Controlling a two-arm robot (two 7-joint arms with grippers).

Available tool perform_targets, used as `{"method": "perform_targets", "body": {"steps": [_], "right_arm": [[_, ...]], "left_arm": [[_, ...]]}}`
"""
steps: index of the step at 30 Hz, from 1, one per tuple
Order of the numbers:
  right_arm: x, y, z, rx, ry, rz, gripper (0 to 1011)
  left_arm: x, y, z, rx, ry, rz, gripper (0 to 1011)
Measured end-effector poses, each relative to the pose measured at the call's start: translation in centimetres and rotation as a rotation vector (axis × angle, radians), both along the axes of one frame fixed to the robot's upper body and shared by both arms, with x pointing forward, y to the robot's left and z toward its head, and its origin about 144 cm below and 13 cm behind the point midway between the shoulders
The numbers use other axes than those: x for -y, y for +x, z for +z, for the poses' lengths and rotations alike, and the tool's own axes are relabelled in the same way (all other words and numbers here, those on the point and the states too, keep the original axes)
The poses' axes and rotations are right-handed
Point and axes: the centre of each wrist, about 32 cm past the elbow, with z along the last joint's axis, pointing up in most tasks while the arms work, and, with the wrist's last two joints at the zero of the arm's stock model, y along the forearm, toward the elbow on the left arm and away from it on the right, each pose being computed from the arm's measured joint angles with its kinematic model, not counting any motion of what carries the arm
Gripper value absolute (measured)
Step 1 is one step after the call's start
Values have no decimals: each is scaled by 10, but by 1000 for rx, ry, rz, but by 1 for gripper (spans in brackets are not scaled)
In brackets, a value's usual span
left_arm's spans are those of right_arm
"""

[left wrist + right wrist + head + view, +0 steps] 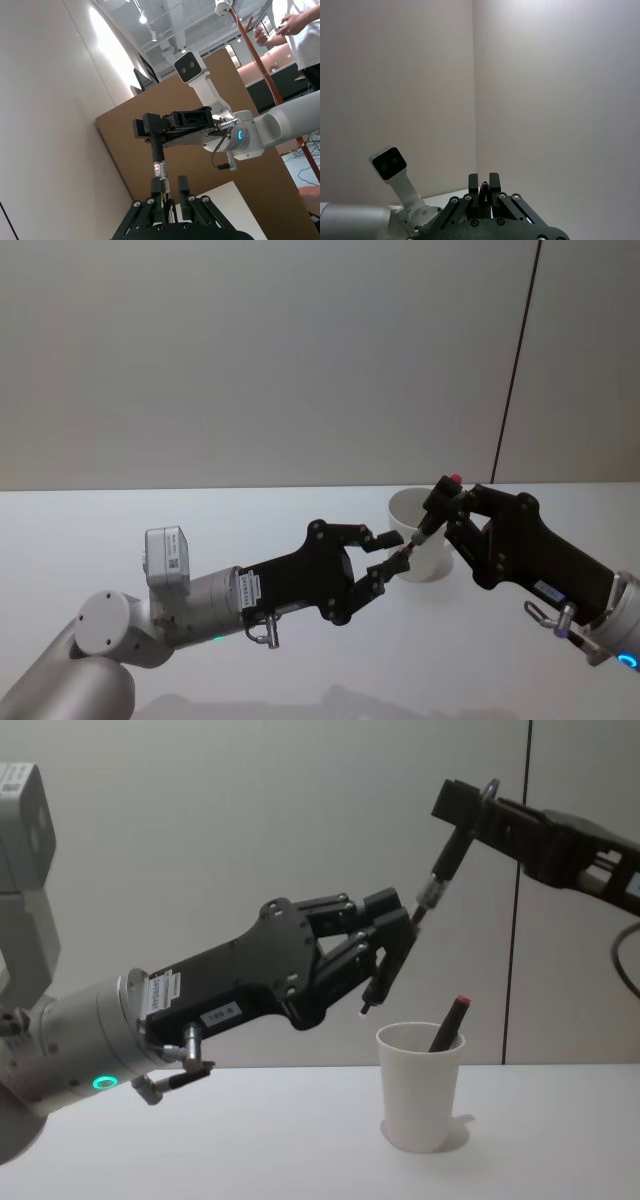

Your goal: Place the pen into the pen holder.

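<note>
1. In your head view, the pen hangs in the air in front of the pen holder, which stands on the white table. The left gripper meets the pen's lower end and the right gripper its upper end.
2. Your left wrist view shows the pen running straight away from the left gripper, whose fingers pinch its near end; the right gripper clamps the far end.
3. In your right wrist view, the right gripper is clenched on the pen tip.
4. From the chest, the pen slants, top toward the right gripper, bottom at the left gripper, above the pen holder. A red-capped pen already leans inside.
</note>
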Motion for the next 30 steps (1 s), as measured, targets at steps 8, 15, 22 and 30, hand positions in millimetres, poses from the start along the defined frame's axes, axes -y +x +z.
{"method": "perform_targets", "body": {"steps": [8, 15, 22, 30], "right_arm": [[0, 1, 0, -1, 3, -6, 109], [0, 1, 0, 0, 5, -8, 109], [0, 2, 0, 1, 8, -16, 109], [0, 3, 0, 2, 11, -55, 108]], "left_arm": [[0, 0, 0, 0, 0, 0, 433], [0, 0, 0, 0, 0, 0, 652], [0, 0, 0, 0, 0, 0, 883], [0, 0, 0, 0, 0, 0, 1000]]}}
